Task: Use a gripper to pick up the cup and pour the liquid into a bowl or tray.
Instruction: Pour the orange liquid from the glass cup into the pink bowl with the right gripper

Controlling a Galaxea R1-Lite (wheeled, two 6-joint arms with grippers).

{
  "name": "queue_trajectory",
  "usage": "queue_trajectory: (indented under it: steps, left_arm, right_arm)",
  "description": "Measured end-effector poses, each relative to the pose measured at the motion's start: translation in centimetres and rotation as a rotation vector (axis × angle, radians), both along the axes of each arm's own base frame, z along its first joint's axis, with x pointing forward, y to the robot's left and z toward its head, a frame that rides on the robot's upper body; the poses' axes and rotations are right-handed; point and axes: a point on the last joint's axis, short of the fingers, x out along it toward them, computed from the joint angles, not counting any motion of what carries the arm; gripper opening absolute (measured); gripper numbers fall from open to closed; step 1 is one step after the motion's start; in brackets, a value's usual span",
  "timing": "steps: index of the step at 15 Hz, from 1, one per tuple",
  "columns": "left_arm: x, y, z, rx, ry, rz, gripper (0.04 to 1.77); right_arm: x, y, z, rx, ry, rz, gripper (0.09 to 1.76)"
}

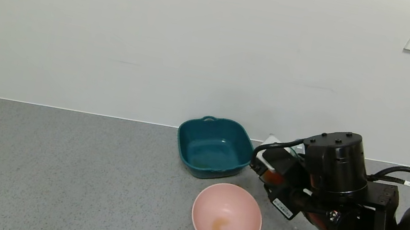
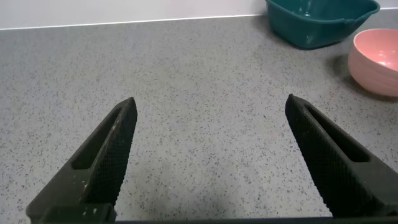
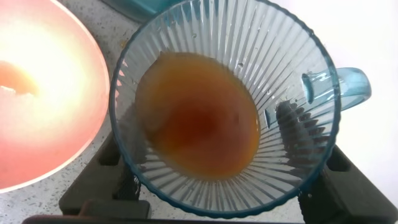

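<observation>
We work on a grey speckled counter (image 1: 51, 172) below a plain white wall. Our right gripper (image 1: 269, 170) is clamped on the cup (image 3: 224, 106), its fingers pressing the ribbed wall from both sides, and holds it just beside the pink bowl (image 1: 227, 218), to the right of both that bowl and the teal dish (image 1: 211, 146). The liquid (image 3: 199, 124) lies pooled toward one side of the cup, so we judge it tilted; if we tip further before the rim is over the bowl, tea may run onto the counter, and the thin ribbed wall could slip or buckle under the squeeze. The bowl already holds a small brown puddle (image 1: 220, 226). From the head view the arm hides most of the cup, so its lean and rim position are hard to read. Our left gripper (image 2: 208, 162) hovers spread apart over bare counter, well apart from the bowl.
</observation>
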Motion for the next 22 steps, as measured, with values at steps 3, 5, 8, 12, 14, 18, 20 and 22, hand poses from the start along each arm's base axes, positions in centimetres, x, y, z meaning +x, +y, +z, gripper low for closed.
queue_trajectory:
  steps: [3, 5, 8, 12, 14, 18, 20, 22]
  left_arm:
    - [0.0, 0.0, 0.0, 0.0, 0.0, 0.0, 1.72]
    - [0.0, 0.0, 0.0, 0.0, 0.0, 0.0, 1.72]
    - [0.0, 0.0, 0.0, 0.0, 0.0, 0.0, 1.72]
    - [0.0, 0.0, 0.0, 0.0, 0.0, 0.0, 1.72]
    - [0.0, 0.0, 0.0, 0.0, 0.0, 0.0, 1.72]
    - [0.0, 0.0, 0.0, 0.0, 0.0, 0.0, 1.72]
    - [0.0, 0.0, 0.0, 0.0, 0.0, 0.0, 1.72]
    - [0.0, 0.0, 0.0, 0.0, 0.0, 0.0, 1.72]
  right_arm:
    - [0.0, 0.1, -0.2, -0.028, 0.002, 0.008, 1.36]
    - [0.0, 0.1, -0.3, -0.078, -0.008, 0.003, 1.36]
    - [-0.1, 0.3, -0.4, -0.128, -0.011, 0.02, 1.36]
    - [-0.2, 0.9, -1.1, -0.192, -0.015, 0.009, 1.36]
    - [-0.2, 1.2, -1.6, -0.217, -0.007, 0.016, 1.36]
    - [-0.2, 1.7, -2.3, -0.283, 0.0, 0.038, 1.36]
    - [-0.3, 1.9, -2.5, -0.328, -0.011, 0.019, 1.36]
    - [-0.4, 2.3, -2.7, -0.36, -0.011, 0.032, 1.36]
